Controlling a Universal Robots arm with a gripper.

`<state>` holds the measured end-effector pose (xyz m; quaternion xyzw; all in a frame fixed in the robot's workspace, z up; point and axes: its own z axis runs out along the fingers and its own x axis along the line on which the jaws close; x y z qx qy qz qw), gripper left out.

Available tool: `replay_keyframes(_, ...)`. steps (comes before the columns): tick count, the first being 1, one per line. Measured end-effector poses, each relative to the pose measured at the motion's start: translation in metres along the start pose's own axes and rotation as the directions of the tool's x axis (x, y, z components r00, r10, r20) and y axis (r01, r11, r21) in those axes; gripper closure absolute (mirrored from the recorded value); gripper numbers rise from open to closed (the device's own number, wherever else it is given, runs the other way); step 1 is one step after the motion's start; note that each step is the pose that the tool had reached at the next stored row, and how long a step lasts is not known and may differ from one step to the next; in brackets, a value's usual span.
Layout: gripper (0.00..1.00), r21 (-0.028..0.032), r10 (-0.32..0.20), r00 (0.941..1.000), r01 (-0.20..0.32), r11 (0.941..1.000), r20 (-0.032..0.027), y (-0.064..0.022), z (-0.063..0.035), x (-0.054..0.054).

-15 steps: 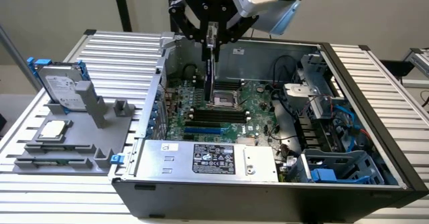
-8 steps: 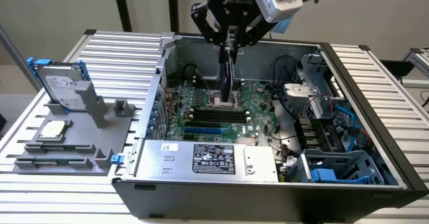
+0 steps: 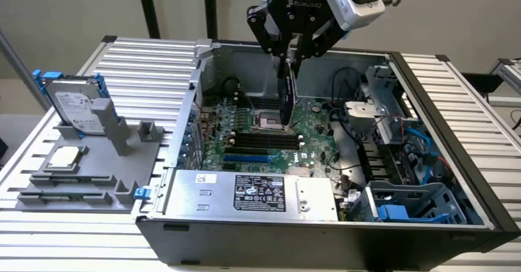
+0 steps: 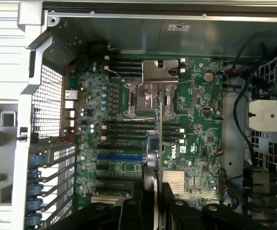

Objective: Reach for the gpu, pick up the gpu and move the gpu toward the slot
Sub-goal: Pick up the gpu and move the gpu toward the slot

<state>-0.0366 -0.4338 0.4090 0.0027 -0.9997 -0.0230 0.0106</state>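
The hand [image 3: 291, 52] grips the gpu [image 3: 287, 92] tight, lifted up over the motherboard [image 3: 269, 141], not yet in a slot.

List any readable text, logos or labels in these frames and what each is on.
"ROBOTIQ", partly readable, on the gripper body, which holds the gpu on edge over the motherboard.
Dell logo, sideways, on the motherboard.
Power supply label: print too small to read.
Hard drive label: blurred, unreadable.
White sticker on the case wall: unreadable.
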Motion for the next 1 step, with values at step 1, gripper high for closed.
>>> replay_keyframes(1,0.74,0.0001,0.000,1.0000,0.000,1.0000,0.0000,0.0000,0.0000,0.0000)
